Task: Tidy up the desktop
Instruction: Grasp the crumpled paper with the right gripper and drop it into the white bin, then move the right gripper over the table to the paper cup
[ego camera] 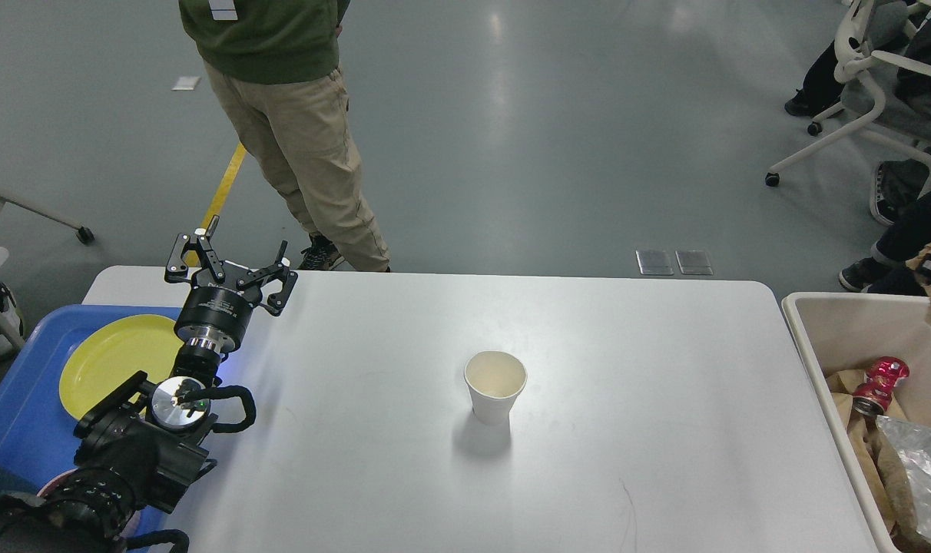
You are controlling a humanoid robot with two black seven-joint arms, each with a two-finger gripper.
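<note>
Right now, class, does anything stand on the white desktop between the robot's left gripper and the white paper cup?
Nothing visible does. The left gripper, fingers spread open, hovers near the large white rectangular desktop's far-left corner. The white paper cup stands upright near the middle, with only bare tabletop between them.

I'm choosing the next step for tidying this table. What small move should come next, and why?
Probably swing the left tool, open and empty near the blue tray, right toward the paper cup. It stands upright, alone on the desktop, untouched.
</note>
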